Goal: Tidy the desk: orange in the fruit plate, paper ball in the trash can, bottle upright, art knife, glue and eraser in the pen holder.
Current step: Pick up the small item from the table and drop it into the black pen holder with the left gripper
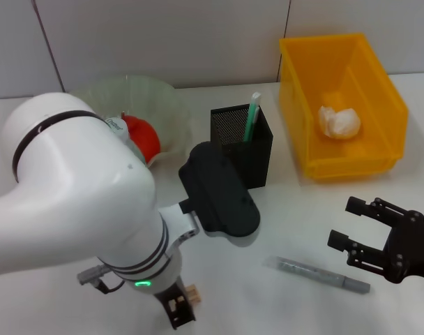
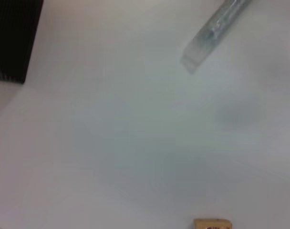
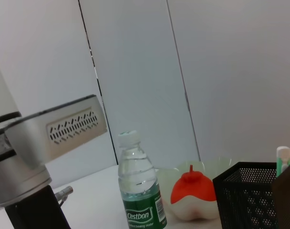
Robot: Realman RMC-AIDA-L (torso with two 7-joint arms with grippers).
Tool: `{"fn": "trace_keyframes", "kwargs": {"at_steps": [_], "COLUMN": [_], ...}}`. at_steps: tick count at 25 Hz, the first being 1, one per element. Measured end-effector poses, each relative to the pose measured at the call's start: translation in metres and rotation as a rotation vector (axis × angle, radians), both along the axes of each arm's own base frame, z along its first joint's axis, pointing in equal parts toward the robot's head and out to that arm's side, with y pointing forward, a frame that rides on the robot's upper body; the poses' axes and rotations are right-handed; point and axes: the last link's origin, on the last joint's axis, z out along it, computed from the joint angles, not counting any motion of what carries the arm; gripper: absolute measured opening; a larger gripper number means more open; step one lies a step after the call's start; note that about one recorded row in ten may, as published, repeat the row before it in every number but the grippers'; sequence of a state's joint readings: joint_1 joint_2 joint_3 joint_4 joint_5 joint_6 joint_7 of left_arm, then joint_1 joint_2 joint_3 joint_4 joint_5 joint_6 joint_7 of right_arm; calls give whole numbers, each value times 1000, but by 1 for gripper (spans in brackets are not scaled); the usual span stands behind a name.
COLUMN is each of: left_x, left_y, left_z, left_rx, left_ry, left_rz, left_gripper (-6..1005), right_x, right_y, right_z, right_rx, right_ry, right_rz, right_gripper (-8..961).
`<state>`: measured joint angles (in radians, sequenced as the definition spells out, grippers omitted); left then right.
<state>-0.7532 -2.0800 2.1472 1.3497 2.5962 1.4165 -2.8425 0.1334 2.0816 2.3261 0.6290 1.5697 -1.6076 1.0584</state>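
White desk (image 1: 289,230) runs back to a pale panelled wall. From the head view, the yellow trash can (image 1: 379,150) at the far right holds the paper ball (image 1: 339,122), and the black mesh pen holder (image 1: 241,143) in the middle has the green-and-white glue (image 1: 252,115) standing in it. Left of it, the clear fruit plate (image 1: 160,105) holds the orange (image 1: 142,136), which looks red. The grey art knife (image 1: 323,274) lies flat on the desk toward the right, near the right gripper (image 1: 369,230), whose black fingers are spread apart with nothing between them. The left gripper (image 1: 176,307) hangs low at the near edge, at the tan eraser (image 1: 192,294); whether its fingers are apart I cannot tell.

The right wrist view shows the bottle (image 3: 138,188), upright with a green label, beside the fruit plate; the left arm hides most of it from the head camera. The left wrist view looks down on bare desk, catching the eraser at the frame's edge, one end of the art knife and a corner of the pen holder.
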Motion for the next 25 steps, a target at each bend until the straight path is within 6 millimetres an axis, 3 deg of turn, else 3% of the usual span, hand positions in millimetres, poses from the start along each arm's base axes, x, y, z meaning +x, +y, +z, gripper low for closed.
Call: {"fn": "trace_keyframes", "kwargs": {"at_steps": [8, 11, 13, 25], "left_x": [24, 24, 53, 71], "left_y": [2, 2, 12, 41], "left_z": [1, 1, 1, 21], "left_rx": [24, 24, 73, 160], "left_ry": [-101, -101, -299, -442], "left_rz": [-48, -48, -88, -175], "left_gripper": [272, 273, 273, 273], "right_x": [0, 0, 0, 0], "right_y": [0, 1, 1, 3], "right_z": [0, 0, -1, -1], "right_rx": [2, 0, -1, -2], "right_ry": [0, 1, 2, 4], "right_rz": [-2, -3, -1, -5], "right_gripper": [766, 766, 766, 767]}}
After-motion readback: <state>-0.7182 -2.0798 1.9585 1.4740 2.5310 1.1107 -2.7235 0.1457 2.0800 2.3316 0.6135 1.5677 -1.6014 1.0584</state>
